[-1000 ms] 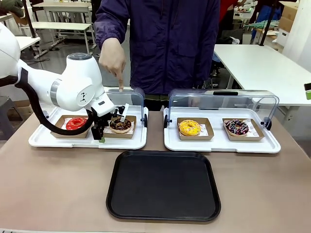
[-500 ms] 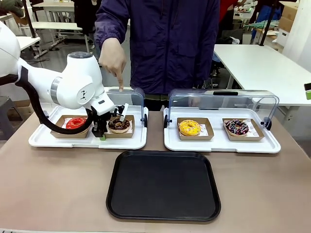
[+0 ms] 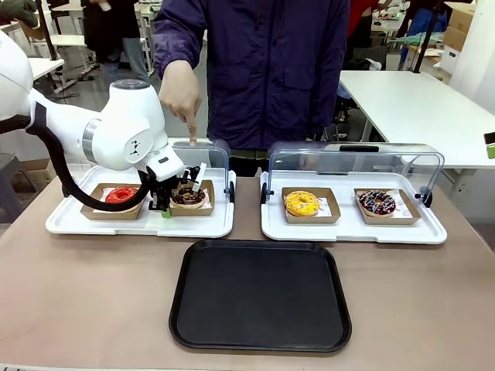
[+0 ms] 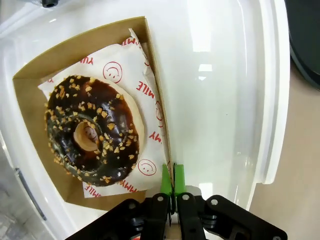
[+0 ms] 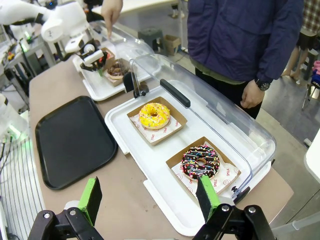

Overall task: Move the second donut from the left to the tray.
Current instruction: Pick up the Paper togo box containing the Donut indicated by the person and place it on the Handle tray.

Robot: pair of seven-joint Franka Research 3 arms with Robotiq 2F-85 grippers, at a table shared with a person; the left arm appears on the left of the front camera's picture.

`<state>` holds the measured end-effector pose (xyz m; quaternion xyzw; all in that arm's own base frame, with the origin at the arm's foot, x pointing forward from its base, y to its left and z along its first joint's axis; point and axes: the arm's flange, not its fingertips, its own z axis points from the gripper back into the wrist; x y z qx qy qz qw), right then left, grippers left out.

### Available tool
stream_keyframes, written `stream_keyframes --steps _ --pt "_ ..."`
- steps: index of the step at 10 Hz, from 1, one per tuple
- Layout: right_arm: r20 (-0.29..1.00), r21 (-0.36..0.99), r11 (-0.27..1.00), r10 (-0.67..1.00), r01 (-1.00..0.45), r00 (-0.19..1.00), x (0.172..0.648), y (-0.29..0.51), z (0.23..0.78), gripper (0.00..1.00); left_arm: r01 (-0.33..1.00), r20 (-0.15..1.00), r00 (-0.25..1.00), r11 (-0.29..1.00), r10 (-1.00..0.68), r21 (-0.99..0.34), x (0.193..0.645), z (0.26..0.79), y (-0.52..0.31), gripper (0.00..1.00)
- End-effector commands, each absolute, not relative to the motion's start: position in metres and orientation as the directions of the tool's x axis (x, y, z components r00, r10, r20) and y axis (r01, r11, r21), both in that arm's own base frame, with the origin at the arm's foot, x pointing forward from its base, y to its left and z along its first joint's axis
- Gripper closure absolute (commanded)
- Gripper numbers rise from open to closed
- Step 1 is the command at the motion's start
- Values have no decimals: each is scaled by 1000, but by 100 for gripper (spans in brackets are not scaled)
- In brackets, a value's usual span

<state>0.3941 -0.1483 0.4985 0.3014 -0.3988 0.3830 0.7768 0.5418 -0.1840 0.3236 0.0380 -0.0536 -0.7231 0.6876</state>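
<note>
The chocolate donut with tan crumbs (image 3: 189, 196) (image 4: 92, 130) lies in its brown cardboard tray (image 4: 150, 50) on white paper, inside the left display tray. My left gripper (image 3: 160, 207) (image 4: 172, 176) is shut on the near rim of that cardboard tray, green pads pinched together on the card edge beside the donut. The black tray (image 3: 260, 294) (image 5: 70, 140) lies flat in front, bare. My right gripper (image 5: 150, 197) hangs open above the right side of the table, nothing between its fingers (image 5: 91, 197).
A person's hand (image 3: 182, 97) points down at the donut from behind the raised clear lid. The red donut (image 3: 121, 195) sits left of it in the same white display tray (image 3: 139, 226). The right display tray (image 3: 352, 230) holds a yellow donut (image 3: 302, 203) and a sprinkled one (image 3: 377, 202).
My left gripper has risen a little with the cardboard tray's edge pinched in it, and the donut has shifted slightly up and back. The pointing hand stays put.
</note>
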Motion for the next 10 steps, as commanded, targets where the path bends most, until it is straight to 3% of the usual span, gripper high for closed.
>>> stream_keyframes --steps 1,7,10 --pt "864 152 521 344 -840 369 396 -148 500 0 992 21 -71 -68 -997 111 542 325 -180 100" --pt "864 152 521 344 -840 369 396 -148 500 0 991 22 -47 -43 -999 130 544 325 -181 98" --pt "864 152 521 344 -840 369 396 -148 500 0 972 105 -50 -24 -993 235 518 353 -171 98"
